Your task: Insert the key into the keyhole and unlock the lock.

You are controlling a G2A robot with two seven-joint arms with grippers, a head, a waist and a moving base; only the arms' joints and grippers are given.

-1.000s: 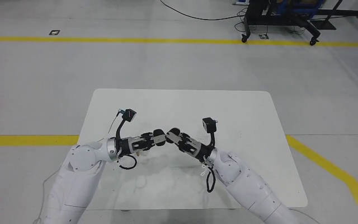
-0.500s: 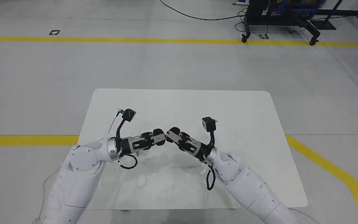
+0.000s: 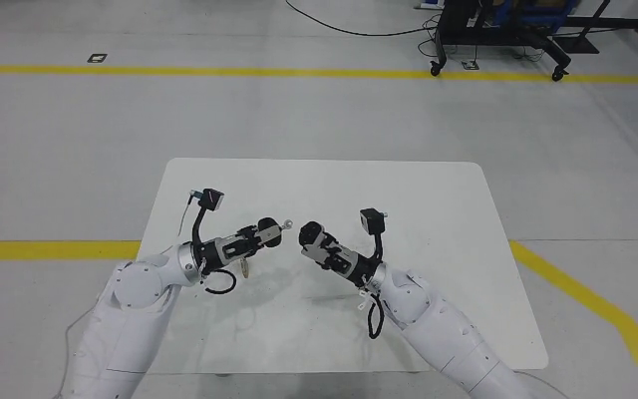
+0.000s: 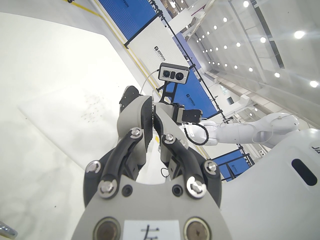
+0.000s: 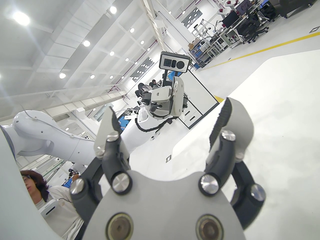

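- Silver key (image 3: 287, 225) pokes out of the left claw (image 3: 275, 228), which is pinched tight on it.
- A moment ago both claws met tip to tip above the tabletop (image 3: 419, 199). Now they have pulled apart, with a gap between them.
- The right claw (image 3: 307, 236) is spread wide with nothing in it, so it looks like it let the key go.
- A small yellowish thing (image 3: 244, 266) peeks out beside the left arm. It may be the lock, but I cannot tell.
- The key is not in any keyhole yet.
- Both arms are bent inward above the tabletop, claws pointing at each other.
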